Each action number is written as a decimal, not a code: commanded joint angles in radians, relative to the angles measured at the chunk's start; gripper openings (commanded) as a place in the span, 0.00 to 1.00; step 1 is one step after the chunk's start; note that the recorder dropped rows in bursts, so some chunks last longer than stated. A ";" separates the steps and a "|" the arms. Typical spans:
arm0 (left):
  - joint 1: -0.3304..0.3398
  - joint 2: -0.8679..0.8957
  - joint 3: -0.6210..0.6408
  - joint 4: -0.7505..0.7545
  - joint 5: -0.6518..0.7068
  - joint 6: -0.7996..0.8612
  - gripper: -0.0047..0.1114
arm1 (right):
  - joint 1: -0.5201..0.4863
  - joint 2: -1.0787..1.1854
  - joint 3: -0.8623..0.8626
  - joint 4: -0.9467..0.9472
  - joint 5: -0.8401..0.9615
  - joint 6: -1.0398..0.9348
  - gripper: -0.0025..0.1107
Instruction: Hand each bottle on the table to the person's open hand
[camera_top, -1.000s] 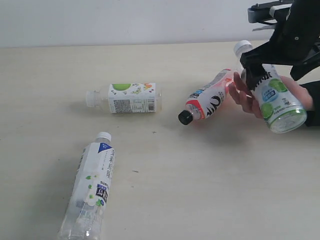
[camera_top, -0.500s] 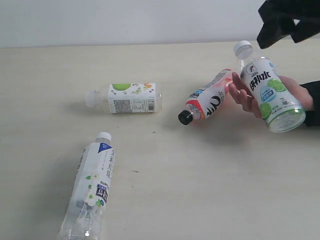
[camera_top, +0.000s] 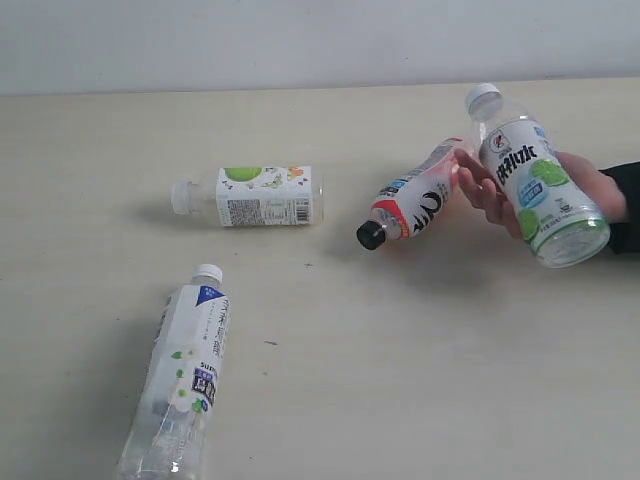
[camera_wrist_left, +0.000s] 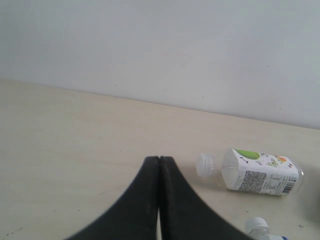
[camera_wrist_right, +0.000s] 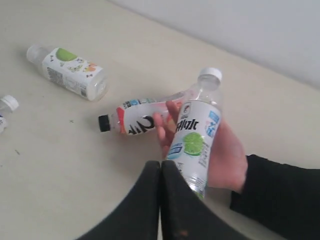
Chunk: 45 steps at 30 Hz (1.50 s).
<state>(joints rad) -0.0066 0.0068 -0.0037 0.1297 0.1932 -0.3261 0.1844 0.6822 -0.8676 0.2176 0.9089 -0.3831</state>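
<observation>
— What moved?
— The right gripper (camera_wrist_right: 160, 167) has pulled out of the outside view, jaws pressed together, empty.
— And the lime bottle (camera_top: 535, 185)?
— In the hand (camera_top: 598, 190), at three o'clock. The red bottle (camera_top: 415, 200) lies just at its nine.
— The left gripper (camera_wrist_left: 159, 160)?
— Closed too, empty.

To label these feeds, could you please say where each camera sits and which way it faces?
Exterior: off the arms, overlooking the table and the person's open hand; no robot shows.
Left wrist: behind shut left claw, facing the wall.
Right wrist: behind shut right claw, facing that hand.
All share the short bottle.
</observation>
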 joint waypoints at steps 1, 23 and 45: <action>-0.005 -0.007 0.004 -0.005 -0.002 0.000 0.04 | -0.003 -0.204 0.166 -0.056 -0.136 -0.017 0.02; -0.005 -0.007 0.004 -0.005 -0.002 0.000 0.04 | -0.003 -0.357 0.402 -0.082 -0.417 0.072 0.02; -0.005 -0.007 0.004 -0.005 -0.002 0.000 0.04 | -0.003 -0.427 0.424 -0.037 -0.447 0.070 0.02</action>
<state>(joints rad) -0.0066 0.0068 -0.0037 0.1297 0.1932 -0.3261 0.1844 0.2612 -0.4475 0.1877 0.4788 -0.3163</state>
